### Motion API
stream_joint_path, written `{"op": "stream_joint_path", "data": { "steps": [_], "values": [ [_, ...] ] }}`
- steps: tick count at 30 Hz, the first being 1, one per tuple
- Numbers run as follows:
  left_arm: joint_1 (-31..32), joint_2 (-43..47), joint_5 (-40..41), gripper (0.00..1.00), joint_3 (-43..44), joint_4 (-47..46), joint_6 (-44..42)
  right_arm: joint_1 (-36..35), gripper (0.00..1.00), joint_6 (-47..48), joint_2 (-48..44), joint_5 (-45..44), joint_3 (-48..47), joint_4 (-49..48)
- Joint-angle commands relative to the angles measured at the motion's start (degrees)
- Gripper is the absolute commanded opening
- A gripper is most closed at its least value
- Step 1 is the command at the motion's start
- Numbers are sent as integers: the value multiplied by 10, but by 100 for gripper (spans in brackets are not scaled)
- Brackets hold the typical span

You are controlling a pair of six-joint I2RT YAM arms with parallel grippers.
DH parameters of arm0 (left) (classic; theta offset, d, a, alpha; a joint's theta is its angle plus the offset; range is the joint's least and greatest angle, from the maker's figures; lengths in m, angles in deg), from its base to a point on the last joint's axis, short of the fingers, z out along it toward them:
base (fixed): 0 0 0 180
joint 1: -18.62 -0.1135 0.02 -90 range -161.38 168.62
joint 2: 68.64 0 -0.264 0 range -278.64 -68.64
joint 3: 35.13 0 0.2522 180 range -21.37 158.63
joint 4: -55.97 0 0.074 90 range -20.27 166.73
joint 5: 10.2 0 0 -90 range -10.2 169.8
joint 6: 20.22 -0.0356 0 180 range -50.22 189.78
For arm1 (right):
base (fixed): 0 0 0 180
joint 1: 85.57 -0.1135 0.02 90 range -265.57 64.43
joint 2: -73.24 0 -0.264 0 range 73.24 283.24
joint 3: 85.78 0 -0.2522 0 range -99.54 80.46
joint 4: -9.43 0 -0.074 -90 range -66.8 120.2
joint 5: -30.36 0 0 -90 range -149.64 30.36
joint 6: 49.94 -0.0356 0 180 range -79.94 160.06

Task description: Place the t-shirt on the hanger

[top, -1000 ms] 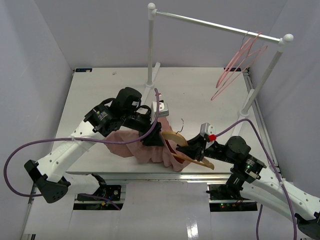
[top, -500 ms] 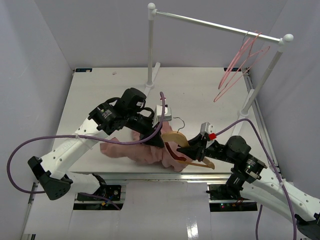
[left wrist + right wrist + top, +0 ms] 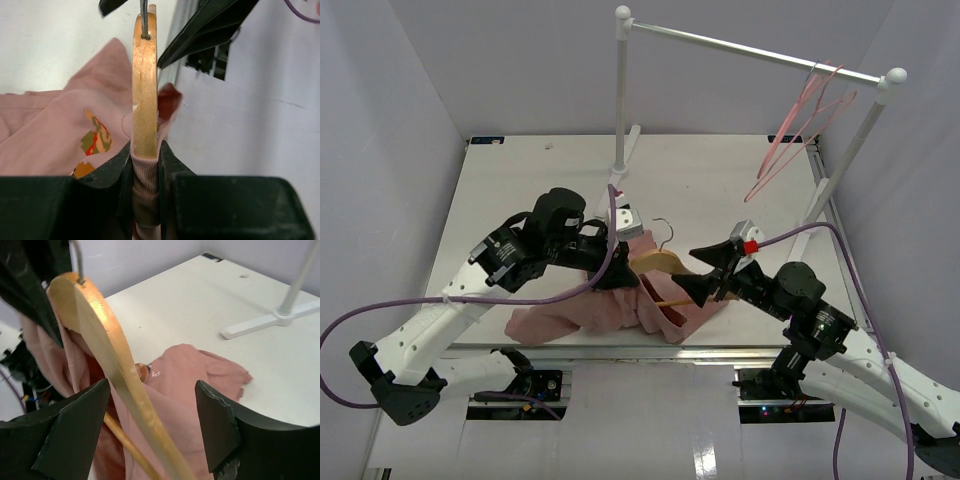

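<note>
Showed the hanger edge-on, clamped in the left pincer with ribbed t-shirt fabric pinched alongside the wood. Showed the remaining pink cloth bunched leftward against the white bench, orange, green and red print visible. Caught two black fingers flanking the dark hook at top.

A robot lab cell: plain walls boxing a white table.
</note>
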Motion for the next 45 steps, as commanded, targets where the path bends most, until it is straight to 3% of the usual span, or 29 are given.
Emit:
{"op": "stream_joint_path", "data": {
  "steps": [1,6,11,16,23,39,45],
  "values": [
    [-4,67,129,0,-48,-65,66,0,78,-62,-2,-139,-50,21],
    [-3,108,203,0,-104,-97,118,0,76,-113,11,-192,-55,36],
    [-3,143,245,0,-149,-123,150,-2,68,-166,42,-160,-41,36],
    [-3,159,245,0,-183,-155,164,-2,58,-195,89,-105,-2,16],
    [-3,171,245,0,-206,-187,167,-6,48,-227,116,-97,76,-42],
    [-3,172,235,0,-211,-210,173,-45,46,-289,205,-148,99,-138],
    [-3,169,236,0,-214,-217,170,-46,50,-295,209,-139,101,-135]
  ]
}}
